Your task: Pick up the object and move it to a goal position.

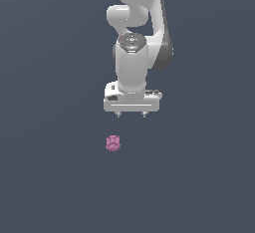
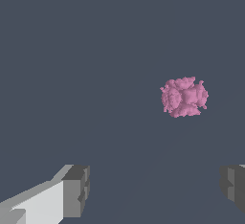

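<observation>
The object (image 1: 113,143) is a tiny pink lumpy blob lying on the dark grey floor, below and slightly toward the exterior view's left of the white arm's hand. My gripper (image 1: 131,114) hangs above it, apart from it, with only short finger stubs showing under the hand. The wrist view shows the object (image 2: 184,96) as a bumpy rounded blob ahead of the fingers (image 2: 76,192), which stand far apart. My gripper (image 2: 155,189) is open and nothing sits between its fingers.
A flat dark grey surface (image 1: 50,177) fills both views. The white arm (image 1: 134,28) rises above the hand toward the top of the exterior view.
</observation>
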`<action>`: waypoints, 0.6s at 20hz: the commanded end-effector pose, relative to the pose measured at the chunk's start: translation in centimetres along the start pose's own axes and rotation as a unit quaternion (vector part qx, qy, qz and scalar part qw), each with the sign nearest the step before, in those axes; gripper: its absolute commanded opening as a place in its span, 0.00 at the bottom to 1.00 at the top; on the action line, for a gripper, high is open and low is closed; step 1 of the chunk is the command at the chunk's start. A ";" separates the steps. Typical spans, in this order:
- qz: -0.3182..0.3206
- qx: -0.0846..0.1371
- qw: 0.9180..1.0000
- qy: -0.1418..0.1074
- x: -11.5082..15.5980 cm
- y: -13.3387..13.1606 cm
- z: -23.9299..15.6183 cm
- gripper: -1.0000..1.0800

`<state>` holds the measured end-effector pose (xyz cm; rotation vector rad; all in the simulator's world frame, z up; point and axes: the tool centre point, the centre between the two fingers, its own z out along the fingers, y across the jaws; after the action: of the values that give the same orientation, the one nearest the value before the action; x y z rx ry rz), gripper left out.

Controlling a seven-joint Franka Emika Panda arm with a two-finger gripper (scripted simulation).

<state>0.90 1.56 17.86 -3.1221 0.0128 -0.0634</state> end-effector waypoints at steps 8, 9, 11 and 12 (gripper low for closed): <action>-0.027 -0.009 1.000 0.008 0.2 -1.1 -0.8 0.96; -0.031 -0.010 0.999 0.009 0.2 -1.3 -1.0 0.96; -0.035 -0.011 0.999 0.011 0.2 -1.5 -1.1 0.96; -0.035 -0.011 0.999 0.011 0.2 -1.5 -1.2 0.96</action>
<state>1.07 2.98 18.97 -3.1420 -0.0892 -0.0958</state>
